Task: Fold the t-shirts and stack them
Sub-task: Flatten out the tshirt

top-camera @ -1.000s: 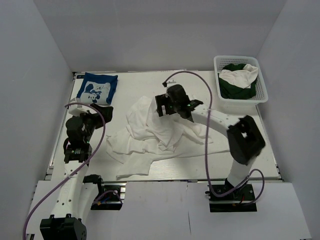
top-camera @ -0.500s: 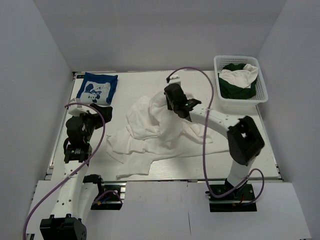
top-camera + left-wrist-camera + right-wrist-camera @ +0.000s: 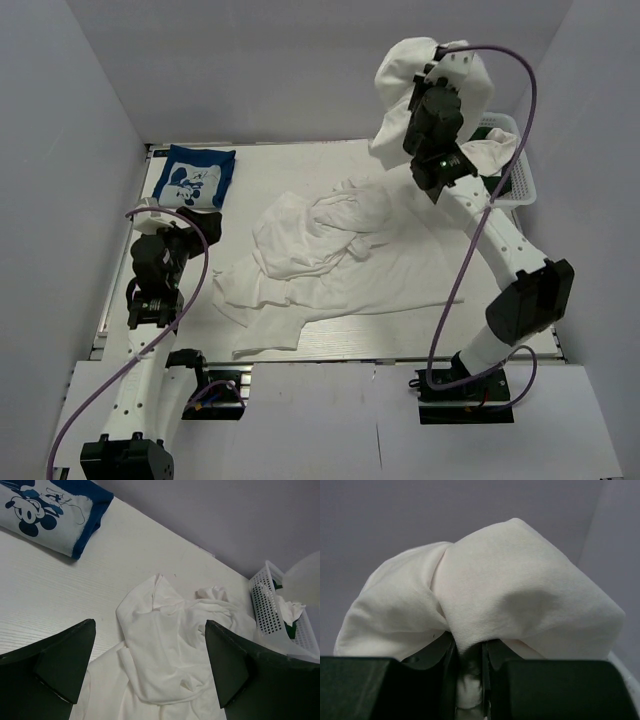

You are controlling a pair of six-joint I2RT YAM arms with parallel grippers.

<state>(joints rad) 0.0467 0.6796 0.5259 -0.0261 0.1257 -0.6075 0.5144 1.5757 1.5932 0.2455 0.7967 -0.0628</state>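
Two arms on my screens, entered in turn

1. Right arm: stretched well out from its base, forearm slanting upward and wrist lifted high over the far right part of the worktop (image 3: 290,165). The right gripper (image 3: 428,80) is clamped on a bunched fold of the white t-shirt (image 3: 330,260). On my wrist view the cloth (image 3: 485,590) balloons over the fingers, and a pinch of it is caught between jaws that are nearly together (image 3: 468,655).

2. White t-shirt, location: all of it hangs from that grip in the air. A separate white cloth lies crumpled across the middle of the worktop, one sleeve reaching toward the near edge.

3. Left arm: folded up at the left side, wrist low over the left part of the worktop, pointing toward the far wall. The left gripper (image 3: 192,226) has its jaws spread wide and nothing between them. Its own camera looks past both fingers (image 3: 65,665) onto the white cloth (image 3: 170,650).

4. Navy t-shirt (image 3: 193,177): folded, white cartoon print facing up, at the far left corner of the worktop. It sits just beyond the left gripper, apart from it.

5. Basket (image 3: 265,605): white perforated plastic, at the far right corner, partly hidden behind the right arm in my overhead view. Contents: dark green cloth (image 3: 278,585) with a white cloth (image 3: 287,611) lying on top
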